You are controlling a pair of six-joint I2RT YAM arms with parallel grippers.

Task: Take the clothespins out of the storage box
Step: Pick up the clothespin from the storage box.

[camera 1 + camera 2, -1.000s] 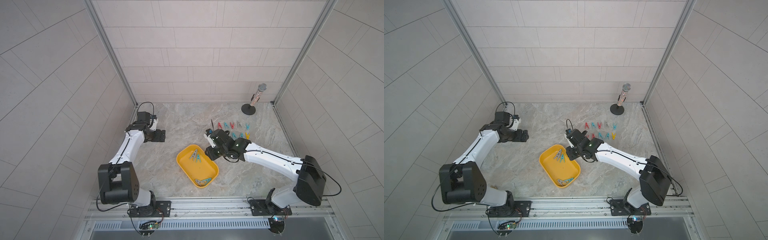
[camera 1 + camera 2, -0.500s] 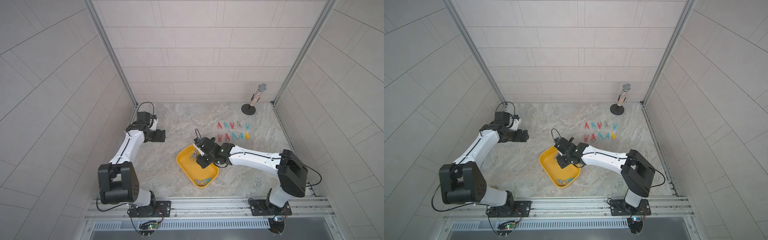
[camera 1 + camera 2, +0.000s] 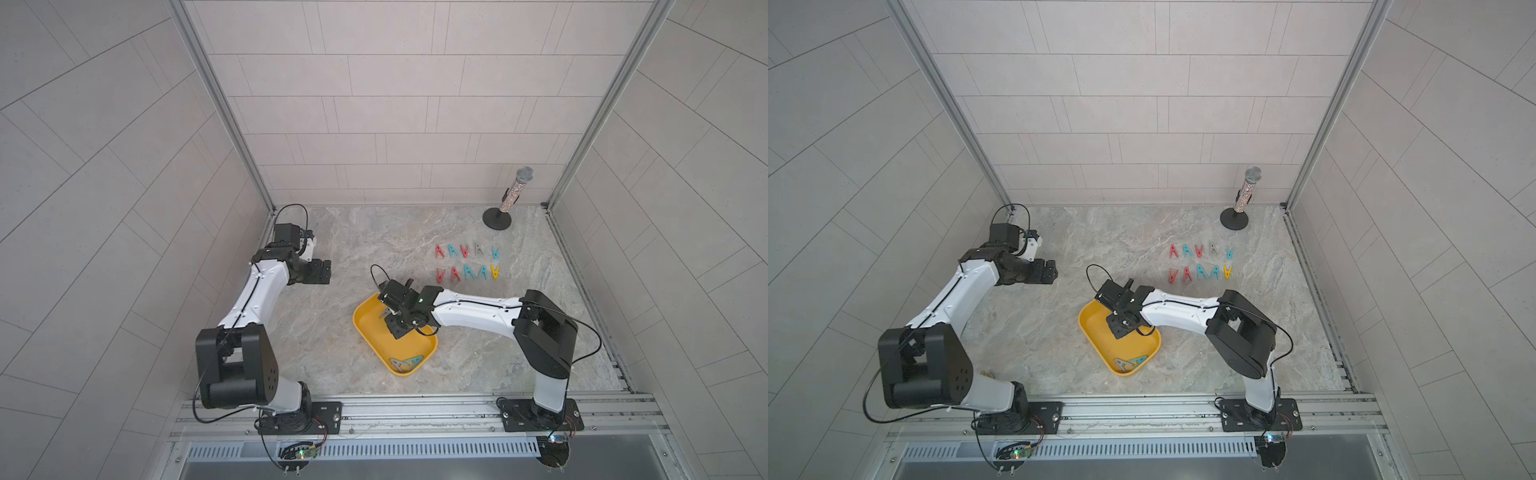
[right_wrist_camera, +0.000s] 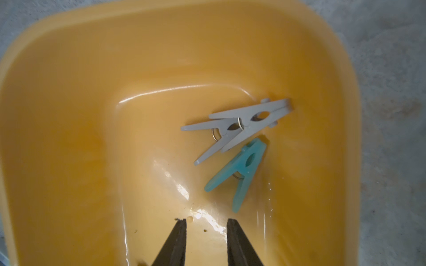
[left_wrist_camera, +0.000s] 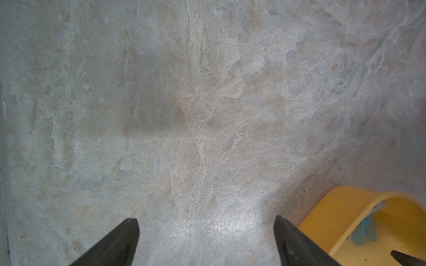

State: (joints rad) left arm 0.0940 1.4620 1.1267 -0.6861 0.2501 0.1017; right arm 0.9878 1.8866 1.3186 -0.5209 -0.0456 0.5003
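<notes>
The yellow storage box (image 3: 368, 328) (image 3: 1091, 332) lies mid-table. At its near end lie a grey clothespin (image 4: 237, 125) (image 3: 398, 364) and a teal clothespin (image 4: 239, 170) (image 3: 414, 359). My right gripper (image 4: 206, 221) (image 3: 400, 333) hangs inside the box over its bare floor, jaws a narrow gap apart, nothing between them, short of the three pegs at the far end. The left wrist view shows another teal clothespin (image 5: 364, 232) at the box's far end (image 5: 334, 214). My left gripper (image 5: 205, 220) (image 3: 321, 272) is wide open over bare table, left of the box.
Two rows of clothespins, red, teal, grey and one yellow, lie on the table behind the box to the right (image 3: 466, 262) (image 3: 1200, 262). A glittery microphone on a black round stand (image 3: 509, 199) (image 3: 1244, 195) is in the back right corner. Walls close in three sides.
My right arm swung from beside the rows of pegs leftward and down into the box, its jaws narrowing a little. The left arm has not moved.
</notes>
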